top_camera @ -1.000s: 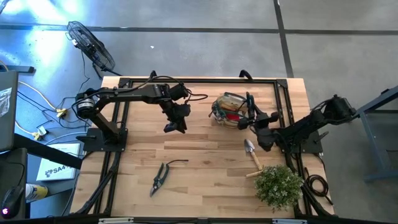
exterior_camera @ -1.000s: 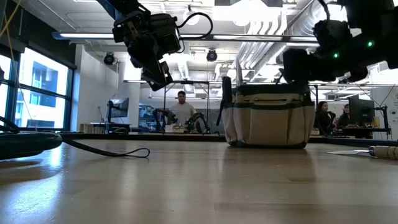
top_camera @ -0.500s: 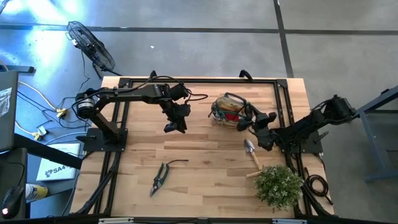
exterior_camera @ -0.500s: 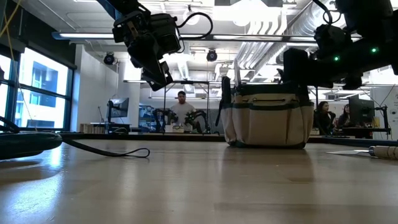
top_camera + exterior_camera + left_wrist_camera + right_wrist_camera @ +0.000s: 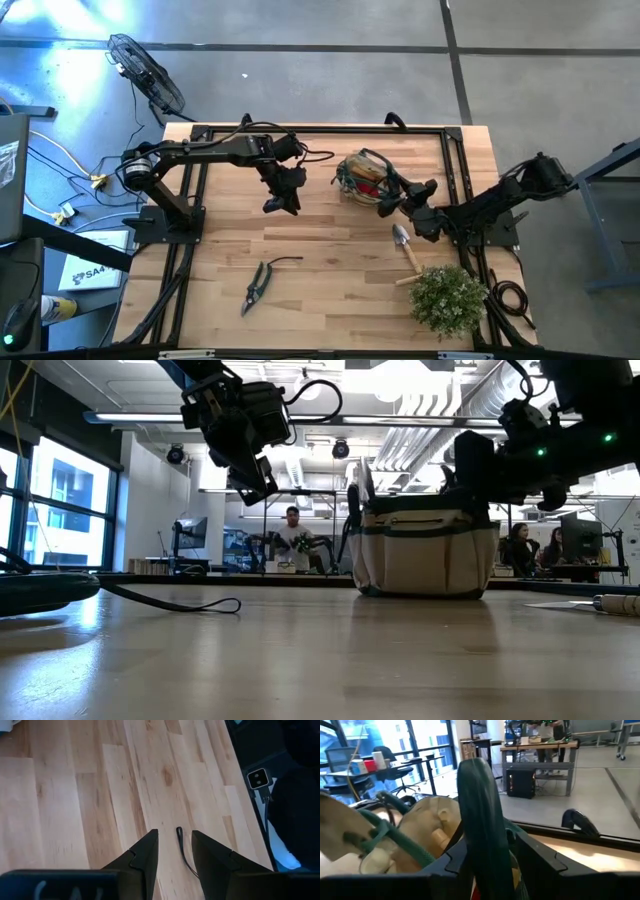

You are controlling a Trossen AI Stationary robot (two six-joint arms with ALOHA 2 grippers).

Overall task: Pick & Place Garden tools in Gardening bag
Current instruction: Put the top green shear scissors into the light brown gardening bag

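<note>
The olive-tan gardening bag (image 5: 358,176) stands on its base at the table's far middle, with a red glove (image 5: 369,187) and pale tool handles inside; it also shows in the low view (image 5: 424,552). My right gripper (image 5: 388,203) is at the bag's right rim, part open around a dark green loop handle. A trowel (image 5: 405,245) lies flat near the plant. Dark pruning shears (image 5: 257,286) with a cord loop lie at the near left. My left gripper (image 5: 281,205) hovers open and empty above the table (image 5: 80,810), left of the bag. My right gripper has the bag's dark green loop handle (image 5: 479,815) between its two fingers (image 5: 536,860). It comes about level from the table's right side. The strap stands upright across the fingers. The bag's base stays on the table.
A bushy green plant (image 5: 448,298) stands at the near right corner, beside the trowel. The shears' cord (image 5: 183,851) lies below my left gripper. A black frame (image 5: 320,131) runs around the table's edges. People stand in the room behind.
My right gripper has gone toward the table's left edge and has opened a little around the bag's handle. The bag has slid a little to the left along the table and stays upright. My left arm has kept still.
</note>
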